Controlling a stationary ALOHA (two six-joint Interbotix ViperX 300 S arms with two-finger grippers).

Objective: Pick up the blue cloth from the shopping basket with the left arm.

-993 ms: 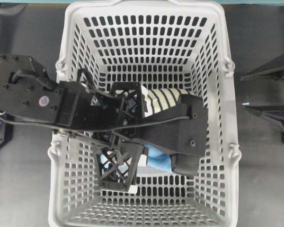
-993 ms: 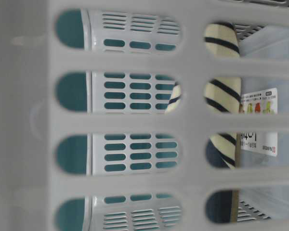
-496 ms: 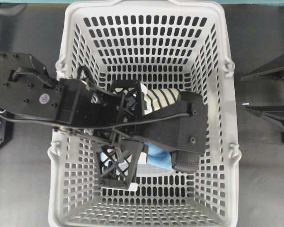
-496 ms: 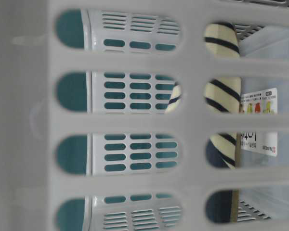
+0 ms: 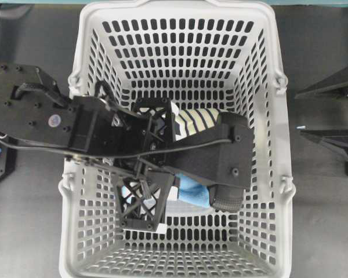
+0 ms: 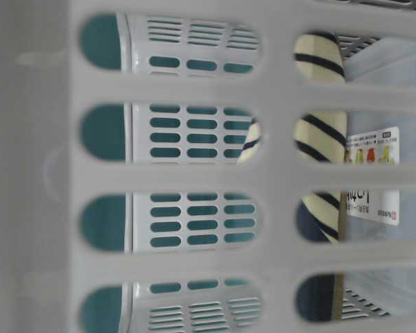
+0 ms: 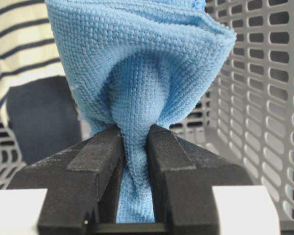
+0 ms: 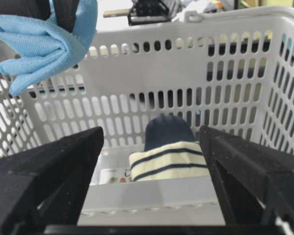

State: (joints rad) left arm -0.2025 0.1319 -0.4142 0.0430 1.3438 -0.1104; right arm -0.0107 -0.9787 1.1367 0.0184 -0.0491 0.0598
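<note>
My left gripper [image 7: 134, 131] is shut on the blue cloth [image 7: 137, 63], pinching a bunched fold that fans out above the fingers. In the overhead view the left arm [image 5: 104, 130] reaches into the shopping basket [image 5: 76, 58] from the left and covers most of the blue cloth [image 5: 194, 192]. The right wrist view shows the cloth [image 8: 39, 44] hanging from black fingers above the basket floor. My right gripper [image 8: 151, 136] is open and empty outside the basket, at the right edge of the overhead view [image 5: 330, 113].
A navy and cream striped fabric roll [image 5: 197, 120] lies on the basket floor beside the arm; it also shows in the right wrist view [image 8: 169, 161]. A pale plastic box with a printed label [image 6: 373, 173] sits next to it. Basket walls [image 7: 264, 98] stand close around.
The left arm has shifted slightly towards the far side of the basket with the blue cloth still in its grip. The right arm has not moved.
</note>
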